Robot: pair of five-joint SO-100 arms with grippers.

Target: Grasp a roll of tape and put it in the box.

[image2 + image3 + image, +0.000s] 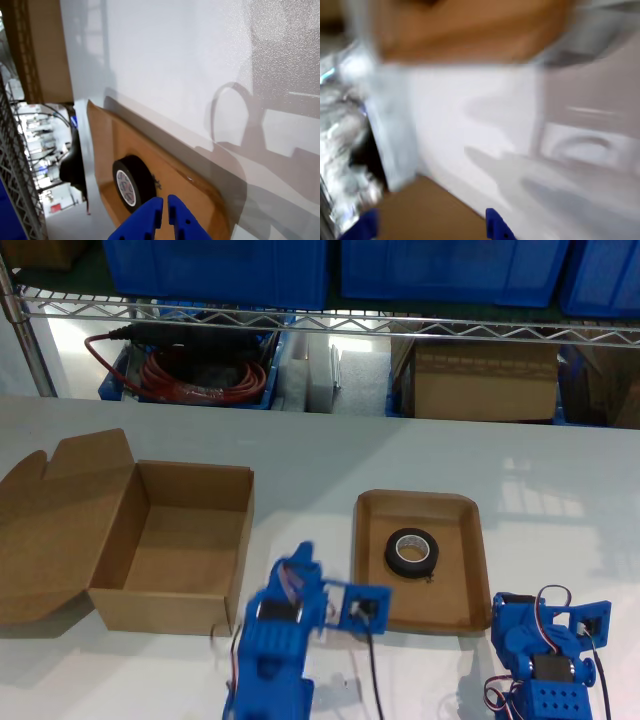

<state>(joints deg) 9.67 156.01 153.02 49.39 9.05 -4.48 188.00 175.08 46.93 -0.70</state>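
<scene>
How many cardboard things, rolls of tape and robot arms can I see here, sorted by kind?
Open cardboard box with lid flap: 1
Shallow cardboard tray: 1
Closed cardboard carton on the shelf behind: 1
Roll of black tape, lying in the tray: 1
Blue robot arms: 2
Total: 6

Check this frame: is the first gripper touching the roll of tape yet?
Apart. In the first wrist view my first gripper shows closed tips short of the roll of tape, with bare tray between them.
</scene>
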